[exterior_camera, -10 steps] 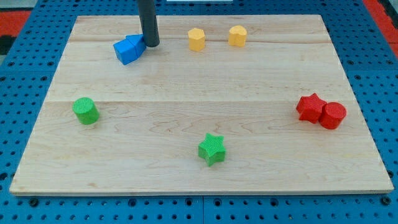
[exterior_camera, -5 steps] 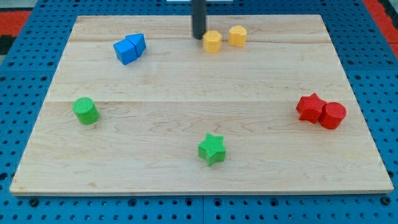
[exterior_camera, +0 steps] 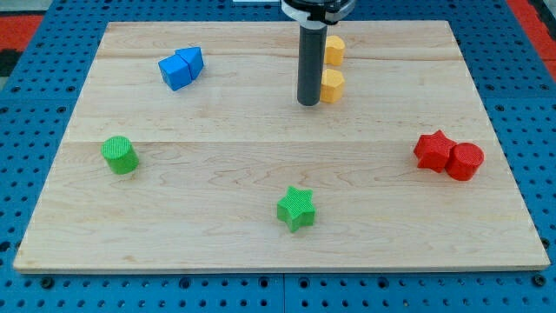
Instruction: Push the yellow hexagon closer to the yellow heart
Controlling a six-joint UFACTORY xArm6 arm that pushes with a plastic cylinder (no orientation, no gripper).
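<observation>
The yellow hexagon (exterior_camera: 333, 86) lies in the upper middle of the wooden board (exterior_camera: 261, 235). The yellow heart (exterior_camera: 335, 49) lies just above it, near the board's top edge, with a small gap between them. Its left side is partly hidden by my rod. My tip (exterior_camera: 309, 103) rests on the board right against the hexagon's left side, slightly below it.
Two blue blocks (exterior_camera: 181, 68) touch each other at the upper left. A green cylinder (exterior_camera: 120, 155) sits at the left and a green star (exterior_camera: 296, 208) at the lower middle. A red star (exterior_camera: 433, 149) and a red cylinder (exterior_camera: 465, 161) touch at the right.
My tip moved right from the blue blocks to the yellow hexagon, then down and right. The hexagon slid right and down, ending just below the heart. The other blocks stayed put.
</observation>
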